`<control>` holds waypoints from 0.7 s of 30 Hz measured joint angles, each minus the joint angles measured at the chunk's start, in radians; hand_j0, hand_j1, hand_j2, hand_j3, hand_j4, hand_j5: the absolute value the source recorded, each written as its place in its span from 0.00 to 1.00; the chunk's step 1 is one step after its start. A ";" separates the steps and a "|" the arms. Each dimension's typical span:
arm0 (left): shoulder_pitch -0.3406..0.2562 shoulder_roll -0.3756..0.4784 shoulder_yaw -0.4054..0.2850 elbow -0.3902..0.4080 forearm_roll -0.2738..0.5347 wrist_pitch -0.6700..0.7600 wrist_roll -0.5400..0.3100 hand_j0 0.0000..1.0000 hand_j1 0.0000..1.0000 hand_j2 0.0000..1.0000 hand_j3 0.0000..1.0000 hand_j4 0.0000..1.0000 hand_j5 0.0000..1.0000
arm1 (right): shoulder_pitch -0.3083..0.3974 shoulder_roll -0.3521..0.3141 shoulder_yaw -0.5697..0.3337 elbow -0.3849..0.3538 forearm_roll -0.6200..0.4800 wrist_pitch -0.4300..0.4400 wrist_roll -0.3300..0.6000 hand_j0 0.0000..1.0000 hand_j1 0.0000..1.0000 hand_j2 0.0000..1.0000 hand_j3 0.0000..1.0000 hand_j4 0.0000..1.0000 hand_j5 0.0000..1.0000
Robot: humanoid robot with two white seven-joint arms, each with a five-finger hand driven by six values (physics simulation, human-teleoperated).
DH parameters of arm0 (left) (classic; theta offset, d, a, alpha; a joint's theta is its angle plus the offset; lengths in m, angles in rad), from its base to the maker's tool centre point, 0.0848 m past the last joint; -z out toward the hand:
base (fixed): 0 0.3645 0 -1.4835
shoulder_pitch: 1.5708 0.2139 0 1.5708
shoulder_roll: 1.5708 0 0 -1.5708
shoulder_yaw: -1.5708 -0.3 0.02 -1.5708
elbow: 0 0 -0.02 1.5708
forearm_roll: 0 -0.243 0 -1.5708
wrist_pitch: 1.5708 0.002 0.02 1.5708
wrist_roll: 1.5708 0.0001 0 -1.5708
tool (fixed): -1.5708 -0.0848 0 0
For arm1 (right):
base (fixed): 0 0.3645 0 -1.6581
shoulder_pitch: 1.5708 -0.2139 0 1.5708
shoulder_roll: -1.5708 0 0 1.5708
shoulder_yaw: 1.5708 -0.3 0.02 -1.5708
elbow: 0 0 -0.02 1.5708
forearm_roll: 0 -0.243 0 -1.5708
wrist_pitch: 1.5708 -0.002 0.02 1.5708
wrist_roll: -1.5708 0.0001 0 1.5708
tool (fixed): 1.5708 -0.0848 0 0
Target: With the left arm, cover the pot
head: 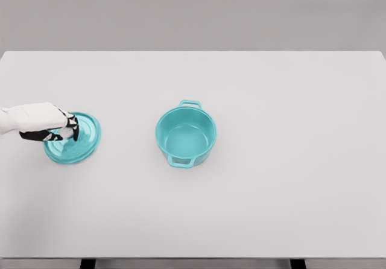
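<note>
one arm is in view, the left, coming in from the left edge with its hand (51,126) over the far-left part of the teal lid (81,141). the lid lies flat on the white bench (289,202), well apart from the pot (186,135), which stands open and uncovered near the middle of the bench with one handle toward the far side and one toward the near side.

as i judge it, the task is at its first step: the lid is not yet lifted and everything after that, the carry to the right and the lowering onto the pot's rim, is left to do.

the fingers (72,126) are curled down at about the lid's centre, where a knob would sit, but the hand hides that spot. they look partly closed around something there; whether they truly grip the lid or only touch it i cannot tell. the pot lies to the hand's right, with bare bench between.
</note>
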 measured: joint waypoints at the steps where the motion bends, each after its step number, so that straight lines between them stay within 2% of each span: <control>1: -0.003 0.001 0.001 -0.003 0.000 0.000 -0.006 0.42 0.42 0.42 0.42 0.42 0.42 | 0.000 0.000 0.000 0.000 0.000 0.000 0.000 1.00 1.00 1.00 1.00 1.00 1.00; 13: -0.046 0.002 0.000 -0.062 0.020 0.000 -0.030 0.42 0.42 0.42 0.42 0.42 0.42 | 0.000 0.000 0.000 0.000 0.000 0.000 0.000 1.00 1.00 1.00 1.00 1.00 1.00; 18: -0.097 0.005 -0.019 -0.127 0.046 0.000 -0.030 0.43 0.43 0.43 0.43 0.43 0.43 | 0.000 0.000 0.000 0.000 0.000 0.000 0.000 1.00 1.00 1.00 1.00 1.00 1.00; 21: -0.106 0.004 -0.044 -0.167 0.052 0.000 -0.030 0.43 0.43 0.43 0.43 0.43 0.43 | 0.000 0.000 0.000 0.000 0.000 0.000 0.000 1.00 1.00 1.00 1.00 1.00 1.00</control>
